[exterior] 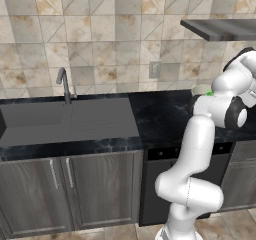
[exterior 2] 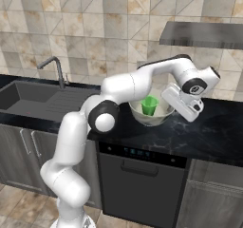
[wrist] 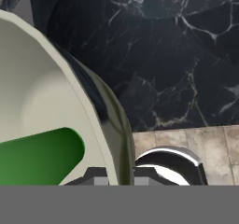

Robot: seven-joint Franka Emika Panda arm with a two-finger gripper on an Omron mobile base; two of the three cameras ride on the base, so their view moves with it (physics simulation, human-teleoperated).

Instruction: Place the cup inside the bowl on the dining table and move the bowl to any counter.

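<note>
Gripper [wrist: 120, 177] closed on the rim of the bowl [exterior 2: 142, 114], fingertips cut off by the frame edge, cup [exterior 2: 150, 105] upright inside, bowl base visible below the arm, over the counter [exterior 2: 209, 134].

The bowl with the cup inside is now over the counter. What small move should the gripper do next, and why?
Probably lower the bowl a little until it rests on the counter, then open. The gripper is shut on the bowl's rim, the cup stands inside, and the bowl is already above the black worktop right of the sink.
</note>
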